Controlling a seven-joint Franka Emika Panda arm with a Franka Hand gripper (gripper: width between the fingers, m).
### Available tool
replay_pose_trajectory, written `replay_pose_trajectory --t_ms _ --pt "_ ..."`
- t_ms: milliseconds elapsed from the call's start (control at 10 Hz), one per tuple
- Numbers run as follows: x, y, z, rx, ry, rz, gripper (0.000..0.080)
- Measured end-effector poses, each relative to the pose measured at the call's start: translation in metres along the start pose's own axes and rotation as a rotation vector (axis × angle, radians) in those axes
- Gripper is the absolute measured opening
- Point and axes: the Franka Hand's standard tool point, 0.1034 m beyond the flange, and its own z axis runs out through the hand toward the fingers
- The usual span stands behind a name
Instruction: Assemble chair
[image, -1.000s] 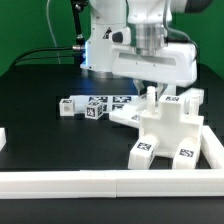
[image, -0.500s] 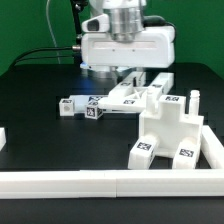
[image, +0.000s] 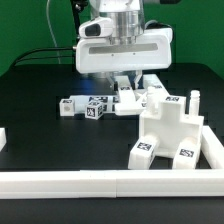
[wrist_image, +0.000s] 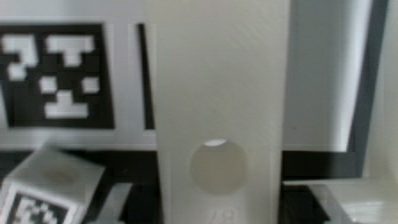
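Observation:
In the exterior view my gripper (image: 127, 88) hangs low over the table, shut on a flat white chair slab (image: 128, 98) that bears a marker tag. The slab is just left of the partly built chair (image: 165, 128), a chunky white block with tags and an upright peg (image: 193, 98). Up close in the wrist view, the slab (wrist_image: 214, 90) fills the middle and has an oval hole (wrist_image: 214, 166); a tag (wrist_image: 64, 75) shows beside it. My fingers show on both sides of the slab.
Loose tagged chair blocks (image: 85, 107) lie in a row at the exterior view's left of the gripper. A long plain white rail (image: 100, 182) runs along the front, with a white wall (image: 214, 150) at the right. Cables hang behind the arm.
The gripper has shifted toward the exterior view's left, carrying the slab. Half a second ago the slab lay slanted across the view; now it points toward the camera, higher and closer to the loose blocks.

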Motion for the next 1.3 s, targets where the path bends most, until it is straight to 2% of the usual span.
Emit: replay_pose_trajectory --t_ms 100,200,300,700,800,900,1000,1100,1300 --pt "0.001 0.021 -0.003 -0.001 -0.008 -0.111 0.0282" --pt "0.007 0.029 -0.010 -0.001 -0.013 -0.222 0.0282" --pt "0.012 0.033 -0.018 -0.011 0.006 -0.326 0.0282" --pt "0.008 0.035 -0.014 -0.013 -0.015 -0.571 0.0282" --pt "0.018 0.041 -0.024 -0.009 -0.046 -0.732 0.0282" --pt "0.037 0.056 -0.039 -0.005 -0.066 -0.854 0.0282" --pt "0.050 0.068 -0.045 -0.007 -0.060 -0.993 0.0282" --pt "0.054 0.070 -0.044 -0.004 -0.065 -1.112 0.0282" --pt "0.051 0.071 -0.043 0.002 -0.071 -1.218 0.0282"
